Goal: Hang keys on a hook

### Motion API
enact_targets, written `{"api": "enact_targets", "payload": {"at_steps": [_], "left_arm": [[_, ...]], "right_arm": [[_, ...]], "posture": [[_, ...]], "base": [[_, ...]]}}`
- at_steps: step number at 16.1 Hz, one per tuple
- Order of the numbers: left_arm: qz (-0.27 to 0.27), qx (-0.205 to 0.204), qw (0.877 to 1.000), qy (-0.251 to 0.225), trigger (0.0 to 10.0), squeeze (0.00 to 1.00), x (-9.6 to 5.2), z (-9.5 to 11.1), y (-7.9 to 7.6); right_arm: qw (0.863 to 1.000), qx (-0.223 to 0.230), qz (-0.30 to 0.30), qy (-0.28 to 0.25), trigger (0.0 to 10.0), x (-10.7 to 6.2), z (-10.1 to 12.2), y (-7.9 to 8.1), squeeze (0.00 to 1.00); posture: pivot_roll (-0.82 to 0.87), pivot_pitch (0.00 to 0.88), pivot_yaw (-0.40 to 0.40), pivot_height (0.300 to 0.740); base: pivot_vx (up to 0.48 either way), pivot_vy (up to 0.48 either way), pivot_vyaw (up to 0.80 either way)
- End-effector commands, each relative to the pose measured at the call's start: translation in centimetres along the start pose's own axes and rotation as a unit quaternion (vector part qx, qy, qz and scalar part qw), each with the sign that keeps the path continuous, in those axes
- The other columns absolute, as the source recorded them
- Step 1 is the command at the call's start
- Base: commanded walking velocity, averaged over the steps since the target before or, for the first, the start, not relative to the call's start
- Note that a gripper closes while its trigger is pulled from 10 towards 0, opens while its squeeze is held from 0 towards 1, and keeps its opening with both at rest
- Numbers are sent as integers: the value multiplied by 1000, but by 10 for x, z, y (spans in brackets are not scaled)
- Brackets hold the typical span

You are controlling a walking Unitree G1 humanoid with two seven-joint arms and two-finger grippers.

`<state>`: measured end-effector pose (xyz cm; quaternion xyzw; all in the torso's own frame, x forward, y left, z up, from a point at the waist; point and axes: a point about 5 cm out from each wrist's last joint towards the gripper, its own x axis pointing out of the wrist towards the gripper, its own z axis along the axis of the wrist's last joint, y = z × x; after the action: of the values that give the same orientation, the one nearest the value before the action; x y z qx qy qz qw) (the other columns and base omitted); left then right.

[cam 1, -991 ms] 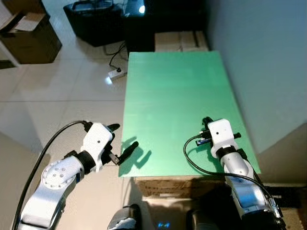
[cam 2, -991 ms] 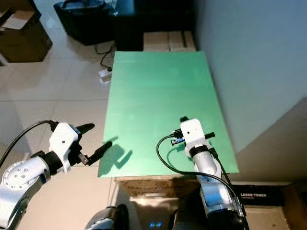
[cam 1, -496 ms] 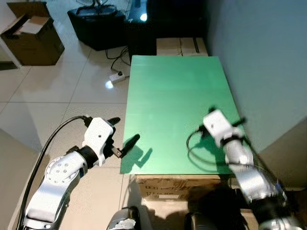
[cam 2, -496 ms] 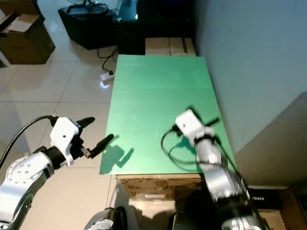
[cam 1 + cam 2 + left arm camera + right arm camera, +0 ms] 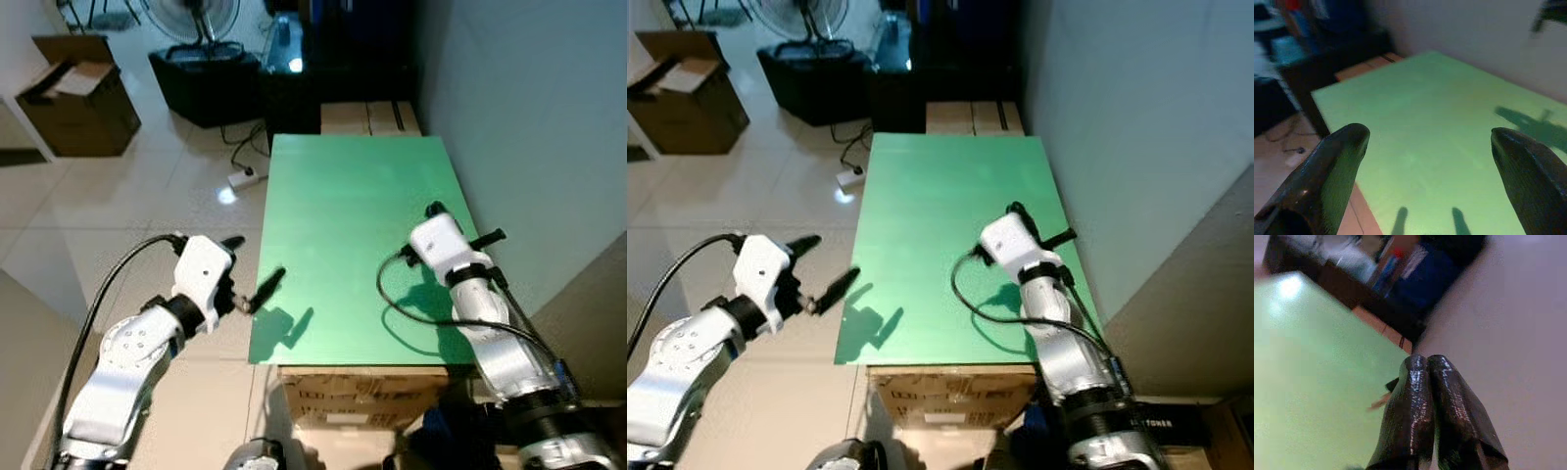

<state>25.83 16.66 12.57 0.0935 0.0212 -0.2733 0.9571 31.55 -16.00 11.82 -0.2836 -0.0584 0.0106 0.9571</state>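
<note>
Right gripper (image 5: 1422, 396), clenched on a key, has lifted over the green worktop (image 5: 343, 196) towards the wall. Left gripper (image 5: 253, 269) stays spread. Key sighted; hanging not begun.

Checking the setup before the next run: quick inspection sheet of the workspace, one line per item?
Surface: green tabletop against the wall, bare.
Job's things: key in the right gripper; no hook.
Clutter: nothing seen on the top.
Grippers: left gripper open, at the table's left edge; right gripper fingers closed on the key, over the table's right side near the wall.
Cables: power strip with its cord on the floor; black cable looped at the right wrist.
Surroundings: tiled floor, cardboard box, fan, grey wall.
</note>
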Motion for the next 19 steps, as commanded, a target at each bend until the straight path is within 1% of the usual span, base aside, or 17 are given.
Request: {"api": "enact_targets", "payload": {"at_steps": [1, 2, 3, 4, 5, 6, 7, 8, 9, 11, 13, 14, 16, 17, 19], "left_arm": [[45, -2, 999, 5, 10000, 0, 1, -4, 7], [52, -5, 999, 3, 10000, 0, 2, -4, 7], [64, -10, 998, -4, 10000, 0, 4, -3, 7], [120, -43, 992, -21, 10000, 0, 11, 3, 12], [143, -56, 988, -28, 10000, 0, 14, 5, 15], [148, -65, 986, -31, 10000, 0, 16, 4, 13], [144, -62, 987, -31, 10000, 0, 16, 2, 10], [134, -49, 989, -29, 10000, 0, 15, 1, 6], [131, -37, 990, -25, 10000, 0, 14, 0, 1], [135, -30, 990, -24, 10000, 0, 14, 2, -2], [142, -33, 989, -28, 10000, 0, 13, 3, -2], [142, -21, 989, -23, 10000, 0, 13, 3, -4], [149, -28, 988, -21, 10000, 0, 15, 5, -5], [152, -21, 988, -21, 10000, 0, 15, 8, -5], [153, -21, 988, -20, 10000, 0, 19, 13, -4]], "right_arm": [[996, 67, -45, -26, 10000, 3, 14, -14, 0], [995, 83, -47, -25, 10000, 3, 15, -14, 0], [991, 125, -38, -22, 10000, 1, 17, -14, 0], [976, 214, 6, -29, 10000, -8, 21, -10, 0], [973, 230, 5, -17, 10000, -10, 18, -12, 0], [977, 211, 29, -24, 10000, -13, 19, -12, 0], [977, 209, 46, -22, 10000, -16, 19, -10, 0], [976, 207, 69, -24, 10000, -18, 20, -7, 0], [976, 194, 94, -23, 10000, -21, 20, -3, 0], [973, 199, 116, -17, 10000, -25, 19, 1, 0], [971, 203, 128, -17, 10000, -28, 20, 3, 0], [967, 215, 135, -18, 10000, -28, 21, 5, 0], [963, 227, 142, -18, 10000, -26, 21, 9, 0], [961, 243, 133, -10, 10000, -27, 18, 9, 0], [960, 248, 128, 2, 10000, -29, 13, 10, 0]], "posture": [[-26, 8, 88, 740], [-31, 6, 87, 740], [-42, 0, 89, 740], [-48, 0, 87, 740], [-54, 0, 82, 740], [-66, 0, 72, 740], [-68, 0, 68, 740], [-71, 0, 60, 740], [-71, 0, 52, 740], [-70, 0, 38, 740], [-66, 0, 20, 740], [-60, 0, 9, 740], [-55, 0, 2, 740], [-54, 0, 0, 740], [-51, 0, 2, 740]], "base": [[0, 0, 0], [0, 0, 0], [0, 0, 0], [0, 0, 0], [0, 0, 0], [0, 0, 0], [0, 0, 0], [0, 0, 800], [0, 0, 800], [0, 0, 800], [0, 0, 800], [0, 0, 800], [0, 0, 800], [0, 0, 800], [0, 0, 800]]}}
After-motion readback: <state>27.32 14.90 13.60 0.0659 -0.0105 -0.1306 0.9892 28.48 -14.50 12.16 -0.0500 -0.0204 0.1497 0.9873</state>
